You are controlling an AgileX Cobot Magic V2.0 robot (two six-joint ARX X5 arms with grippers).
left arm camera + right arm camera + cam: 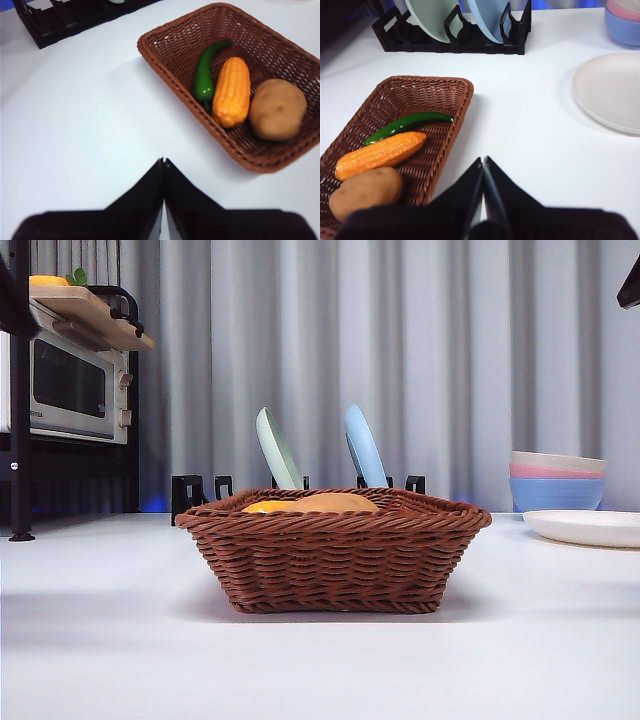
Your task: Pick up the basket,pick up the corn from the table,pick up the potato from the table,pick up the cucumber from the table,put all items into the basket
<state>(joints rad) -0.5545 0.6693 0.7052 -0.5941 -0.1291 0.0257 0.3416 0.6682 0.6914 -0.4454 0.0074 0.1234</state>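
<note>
The brown wicker basket (335,552) stands on the white table (110,630) in the middle of the front view. It holds the green cucumber (206,71), the orange corn (232,92) and the tan potato (277,109), lying side by side. The right wrist view shows the basket (449,90) with the cucumber (409,125), corn (380,154) and potato (365,192). My left gripper (164,161) is shut and empty above bare table beside the basket (170,67). My right gripper (483,160) is shut and empty on the basket's other side. Both arms are raised, with dark tips at the front view's top corners.
A black dish rack (200,490) with a green plate (277,450) and a blue plate (364,446) stands behind the basket. Stacked pastel bowls (557,480) and a white plate (590,528) sit at the right. A microwave (75,390) on a shelf is at the far left.
</note>
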